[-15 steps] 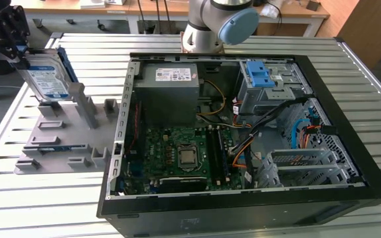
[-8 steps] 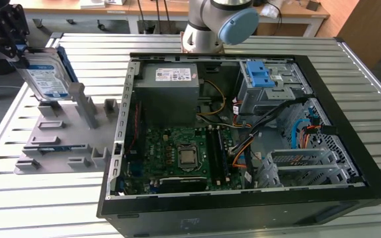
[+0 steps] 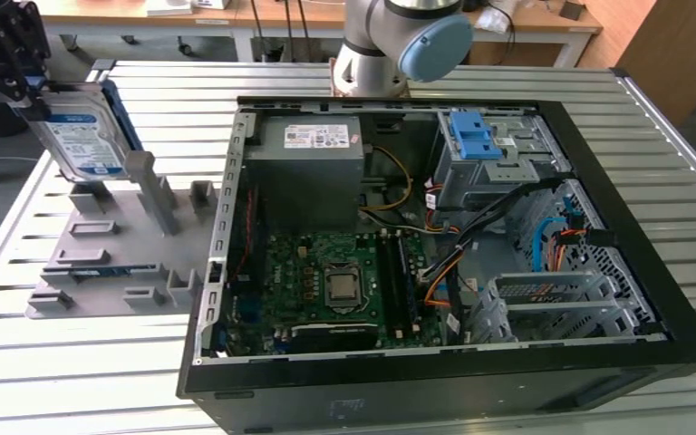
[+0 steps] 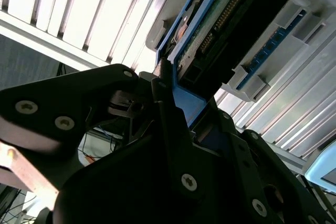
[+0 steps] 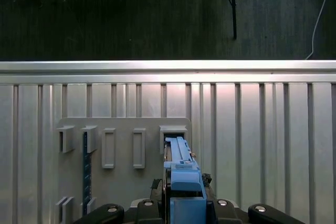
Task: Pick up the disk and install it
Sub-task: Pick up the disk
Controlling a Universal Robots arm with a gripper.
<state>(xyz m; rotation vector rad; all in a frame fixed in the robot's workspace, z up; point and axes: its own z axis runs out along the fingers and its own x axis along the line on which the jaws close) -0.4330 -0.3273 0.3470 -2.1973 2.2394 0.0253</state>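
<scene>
Your hand [image 3: 33, 91] is clenched on the disk [image 3: 79, 138], its black fingers [image 4: 173, 129] pinching the blue carrier rail [image 4: 185, 103] along the disk's upper edge; in the first wrist view the same rail [image 5: 182, 174] runs out from between the finger bases. The disk hangs upright on edge, label facing the exterior camera, over the far corner of the bench [image 3: 82, 381] on the exterior view's left. Directly under it sits the grey fixture [image 3: 112, 258], and the disk's lower edge is at the fixture's far slot [image 5: 172, 131]; you cannot tell from these views whether that edge is inside the slot or just clear of it. A tall grey post [image 3: 145, 186] of the fixture stands just beside the disk's lower corner. Another slot of the fixture, nearer the bench's edge on the exterior view's left, holds a thin blue strip [image 3: 97, 270], which you also see in the first wrist view [image 5: 85, 167]. The computer case lies on its side across the middle of the bench, well apart from the disk, with the green motherboard [image 3: 336, 281], the grey power-supply box [image 3: 312, 154], a blue latch piece [image 3: 475, 136] on the far drive bay and a perforated metal drive cage [image 3: 560, 304] exposed. The arm's base [image 3: 384, 45] stands at the bench's far edge behind the case.
</scene>
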